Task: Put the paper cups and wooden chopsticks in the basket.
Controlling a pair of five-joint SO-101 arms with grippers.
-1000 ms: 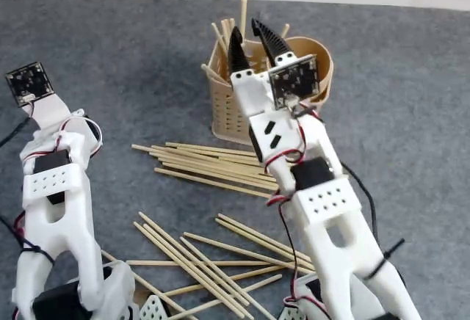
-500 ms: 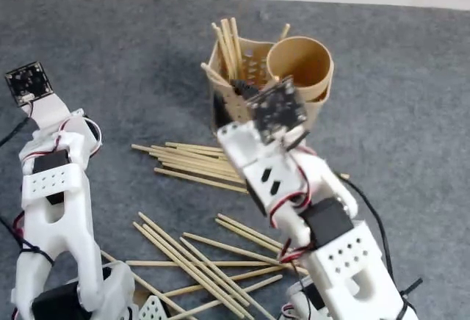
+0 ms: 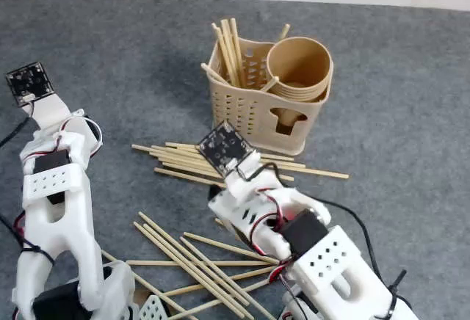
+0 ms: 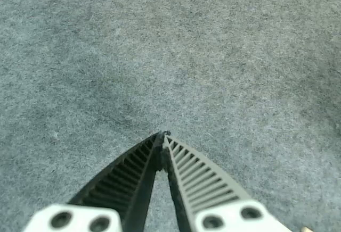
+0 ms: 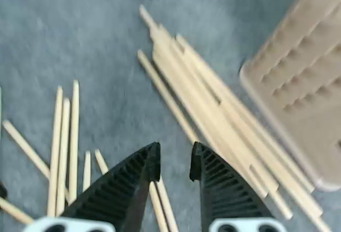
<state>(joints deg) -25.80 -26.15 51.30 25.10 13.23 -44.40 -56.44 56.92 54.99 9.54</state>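
The beige slotted basket (image 3: 253, 111) stands at the back with nested paper cups (image 3: 297, 67) and several wooden chopsticks (image 3: 229, 50) upright in it. A bundle of chopsticks (image 3: 192, 160) lies in front of it, and a looser pile (image 3: 194, 261) lies nearer the arms. In the right wrist view my right gripper (image 5: 175, 148) is open with nothing between its fingers, hanging above the near end of that bundle (image 5: 213, 120), the basket's wall (image 5: 298, 77) beside it. My left gripper (image 4: 161, 135) is shut and empty over bare carpet.
The grey carpet (image 3: 396, 151) covers the table. The left arm (image 3: 55, 188) stands at the left, away from the chopsticks. The right arm (image 3: 257, 202) leans over the space between the two chopstick groups. One chopstick (image 3: 323, 172) juts out to the right under the basket.
The right arm has pulled back from above the basket and dropped low over the bundle on the carpet. The chopsticks it held over the basket now stand inside. The left arm kept still.
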